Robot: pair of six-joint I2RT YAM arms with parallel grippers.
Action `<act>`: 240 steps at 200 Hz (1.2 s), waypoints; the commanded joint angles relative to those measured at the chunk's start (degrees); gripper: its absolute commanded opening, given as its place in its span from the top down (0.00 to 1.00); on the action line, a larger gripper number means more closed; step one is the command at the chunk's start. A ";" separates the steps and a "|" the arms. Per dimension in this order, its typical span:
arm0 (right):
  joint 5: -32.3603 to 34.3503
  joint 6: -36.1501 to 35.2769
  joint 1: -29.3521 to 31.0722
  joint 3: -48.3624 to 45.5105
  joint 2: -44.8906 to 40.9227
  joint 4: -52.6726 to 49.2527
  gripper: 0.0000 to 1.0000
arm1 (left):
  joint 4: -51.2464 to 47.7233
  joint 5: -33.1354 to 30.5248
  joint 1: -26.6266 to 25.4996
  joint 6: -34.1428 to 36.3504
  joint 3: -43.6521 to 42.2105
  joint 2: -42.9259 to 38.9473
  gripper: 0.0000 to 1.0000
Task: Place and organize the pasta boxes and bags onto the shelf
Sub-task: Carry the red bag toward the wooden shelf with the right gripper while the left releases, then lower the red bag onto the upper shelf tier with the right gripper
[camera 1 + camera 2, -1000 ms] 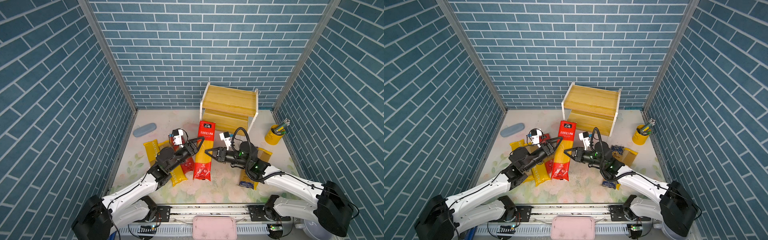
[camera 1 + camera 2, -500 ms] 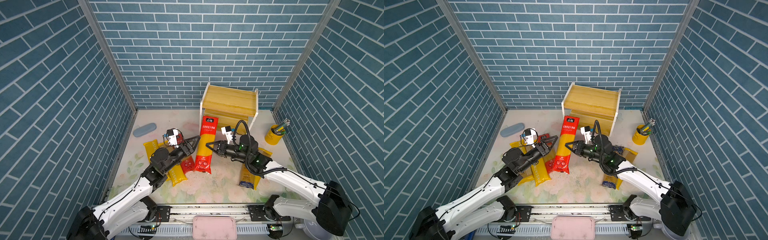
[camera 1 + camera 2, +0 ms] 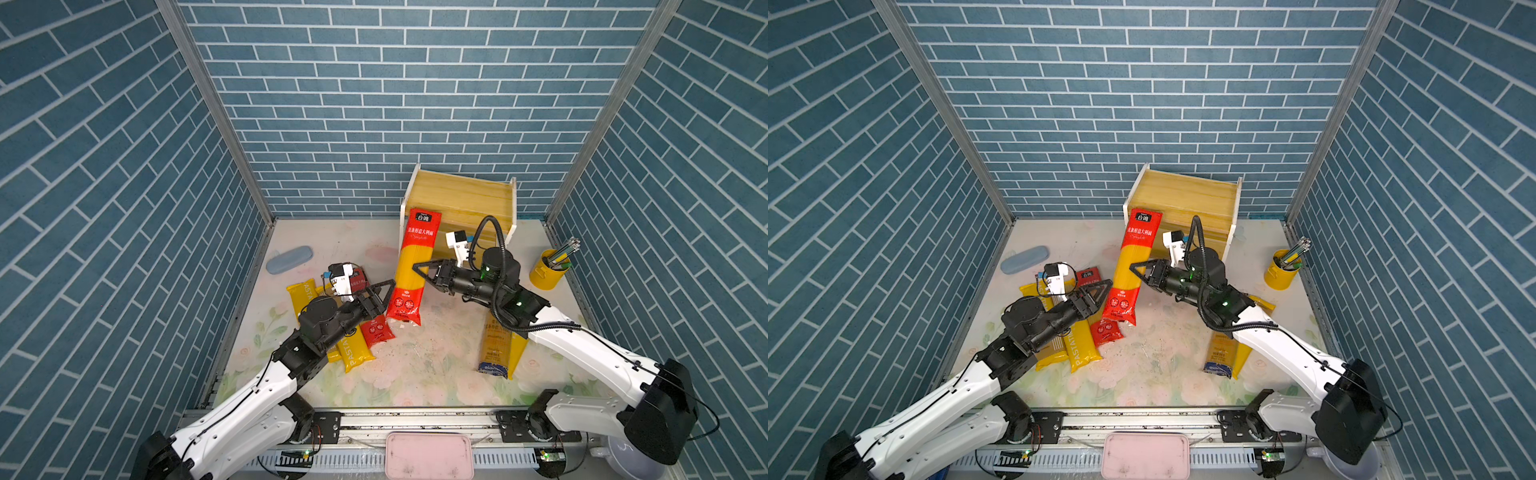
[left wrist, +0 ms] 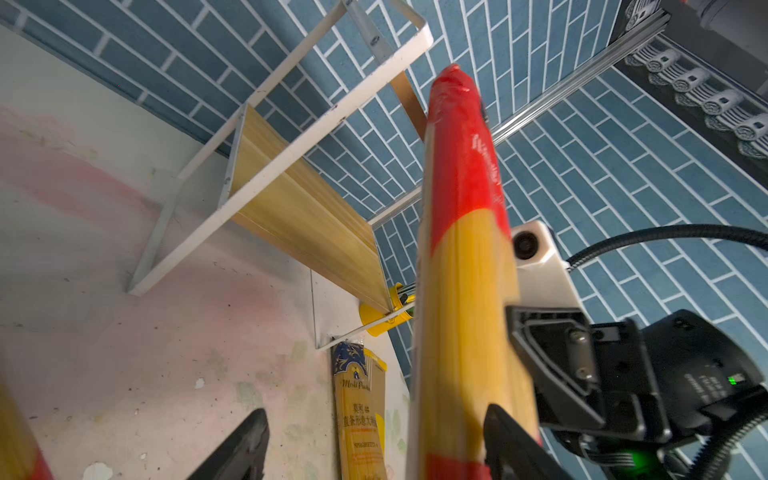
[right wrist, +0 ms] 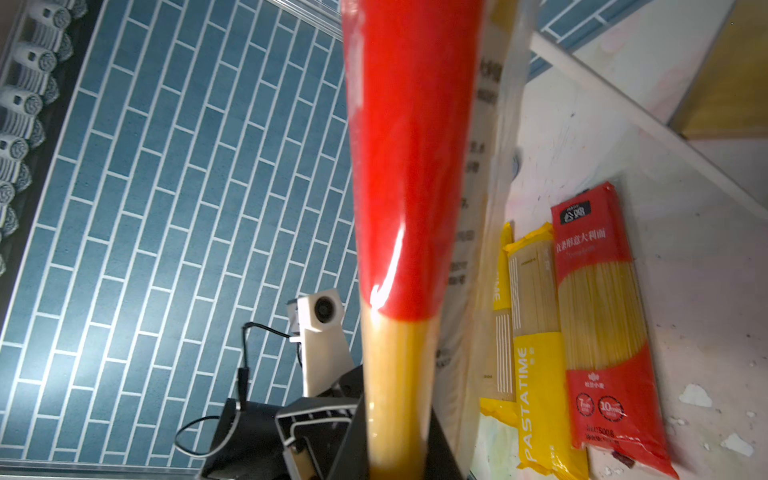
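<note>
Nothing is shelved yet: the right gripper point(image 3: 420, 275) clamps one red packet point(image 3: 422, 232) upright before the shelf point(image 3: 461, 195), the left gripper point(image 3: 388, 295) stands released, and the other packets point(image 3: 355, 349) lie on the table point(image 3: 436, 365).

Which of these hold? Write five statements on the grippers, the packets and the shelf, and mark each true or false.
1. The right gripper is shut on the raised red packet. True.
2. The left gripper grips that packet too. False: its fingers stand open at the packet's lower half.
3. A packet lies on the shelf. False: none shows on its boards.
4. A second red packet lies flat on the table beside a PASTATIME packet. True.
5. The yellow cup stands left of the shelf. False: in both top views it stands to its right.
</note>
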 commanded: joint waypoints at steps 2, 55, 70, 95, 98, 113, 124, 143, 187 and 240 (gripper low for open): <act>0.47 -5.10 -1.79 10.42 -2.03 -0.40 1.00 | -5.64 -1.39 0.36 4.71 1.77 0.46 0.19; 3.85 -9.89 -8.47 30.86 3.75 -19.18 1.00 | -4.45 -0.43 -0.73 5.09 3.60 5.60 0.19; 3.85 -10.93 -10.39 36.11 6.54 -21.70 1.00 | -3.90 -0.57 -1.83 5.05 3.84 6.64 0.19; 3.86 -11.04 -13.30 44.82 11.82 -25.76 1.00 | -3.52 -2.43 -4.97 5.01 4.14 7.57 0.19; 3.89 -11.24 -13.45 46.21 12.45 -26.38 1.00 | -3.46 -2.86 -5.40 5.01 4.15 7.68 0.19; 4.89 -12.81 -14.17 51.67 15.68 -29.52 1.00 | -2.97 -3.80 -7.35 4.82 4.23 8.48 0.19; 4.77 -13.25 -14.77 55.02 17.97 -31.45 1.00 | -2.36 -4.36 -8.81 4.68 4.23 9.28 0.19; 1.83 -12.60 -16.10 62.11 23.16 -35.07 1.00 | -1.53 -5.63 -11.21 4.55 4.42 10.69 0.19; -1.44 -10.69 -16.56 66.50 28.90 -36.79 1.00 | -0.27 -6.89 -13.75 4.38 5.28 12.63 0.19; -2.75 -9.52 -18.30 69.30 34.01 -37.59 1.00 | -0.77 -7.15 -13.79 4.43 5.30 12.71 0.19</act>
